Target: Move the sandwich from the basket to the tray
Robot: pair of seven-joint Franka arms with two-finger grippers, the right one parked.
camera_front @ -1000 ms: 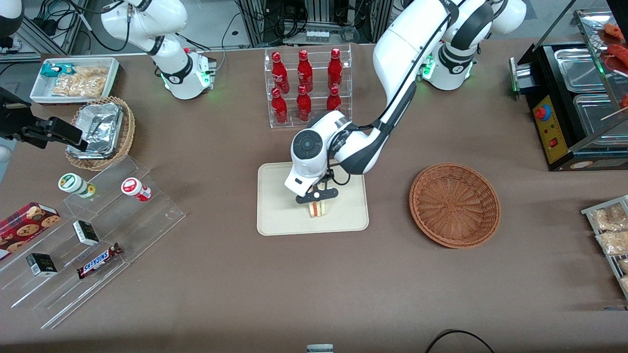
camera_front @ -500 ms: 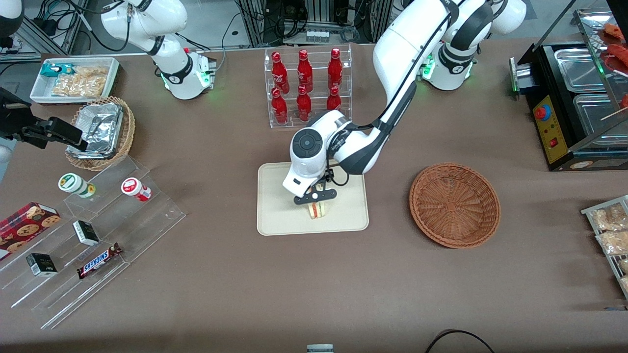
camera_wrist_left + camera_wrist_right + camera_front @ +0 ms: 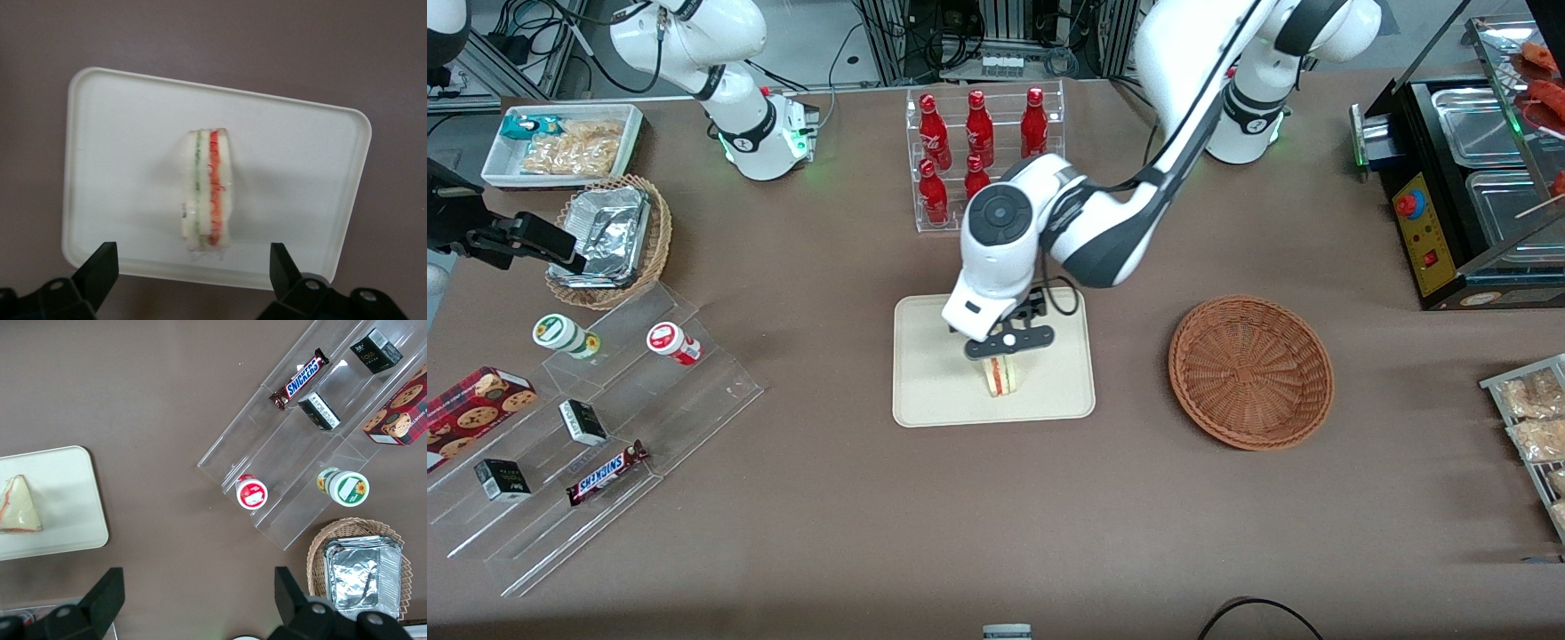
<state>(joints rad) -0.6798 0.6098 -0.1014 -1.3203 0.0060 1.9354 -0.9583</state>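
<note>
The sandwich (image 3: pixel 1001 378) stands on edge on the cream tray (image 3: pixel 934 391), its red and green filling lines showing; it also shows from above as sandwich (image 3: pixel 207 193) on the tray (image 3: pixel 120 153), and as a wedge, sandwich (image 3: pixel 19 505), on the tray (image 3: pixel 73 513). My gripper (image 3: pixel 1007 342) hangs open above the sandwich, clear of it, with nothing between the fingertips (image 3: pixel 100 263). The reddish-brown basket (image 3: pixel 1251 371) sits empty toward the working arm's end of the table.
An acrylic rack of red bottles (image 3: pixel 983 151) stands farther from the front camera than the tray. A stepped acrylic shelf with snacks (image 3: pixel 596 427), a tan basket with foil containers (image 3: pixel 609 236) and a white bin (image 3: pixel 560 147) lie toward the parked arm's end. A food warmer (image 3: pixel 1467 178) stands at the working arm's end.
The gripper has let go of the sandwich and risen straight up above it; the arm's wrist has lifted away from the tray. The sandwich stays standing on the tray.
</note>
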